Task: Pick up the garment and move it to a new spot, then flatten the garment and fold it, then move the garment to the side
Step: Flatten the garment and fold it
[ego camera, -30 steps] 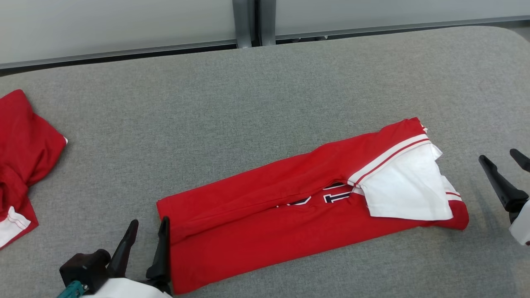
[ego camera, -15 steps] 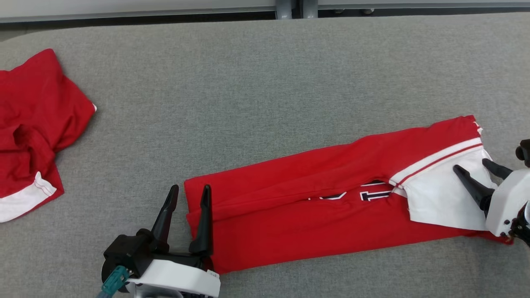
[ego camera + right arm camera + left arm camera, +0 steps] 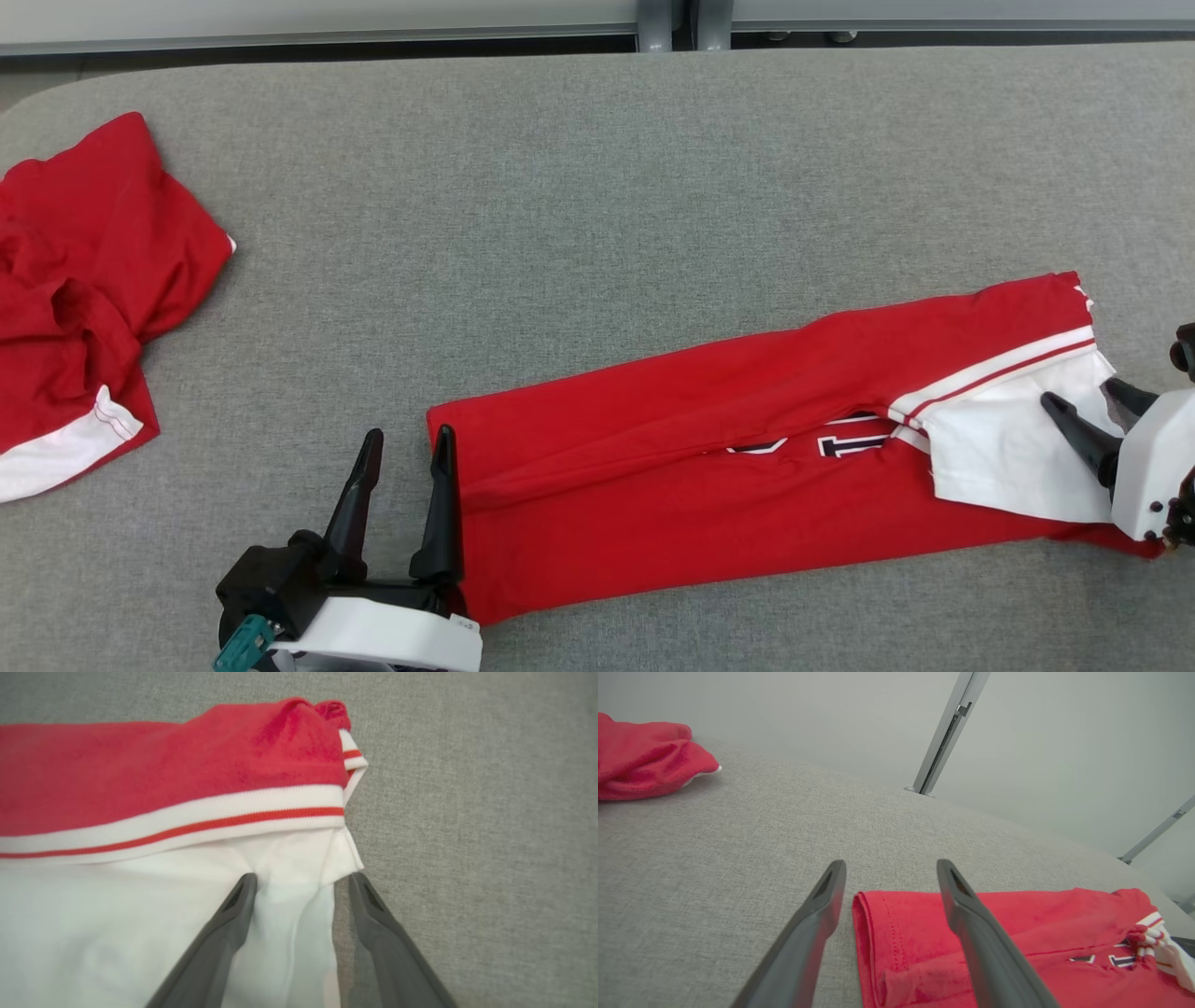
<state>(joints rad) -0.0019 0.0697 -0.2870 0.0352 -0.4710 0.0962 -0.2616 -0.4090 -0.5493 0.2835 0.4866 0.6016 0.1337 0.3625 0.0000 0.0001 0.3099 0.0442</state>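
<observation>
The garment [image 3: 728, 467] is a red shirt folded into a long strip on the grey table, with a white sleeve at its right end. My left gripper [image 3: 409, 434] stands open at the strip's left end. In the left wrist view that folded edge of the garment [image 3: 901, 933] lies between the spread fingers of the left gripper [image 3: 891, 865]. My right gripper [image 3: 1081, 392] is open over the white sleeve. It straddles the sleeve's outer edge [image 3: 302, 877]: one finger over white cloth of the garment [image 3: 163, 765], the other over bare table. Nothing is gripped.
A second red garment [image 3: 75, 280] with a white band lies crumpled at the table's far left, also seen as a red heap [image 3: 640, 760]. The grey padded table [image 3: 560, 233] stretches wide behind the strip. A wall with metal posts [image 3: 672, 19] runs along the back edge.
The head camera has shifted. My right gripper, which stood apart to the right of the garment, has come in over the white sleeve. My left gripper stays at the left end.
</observation>
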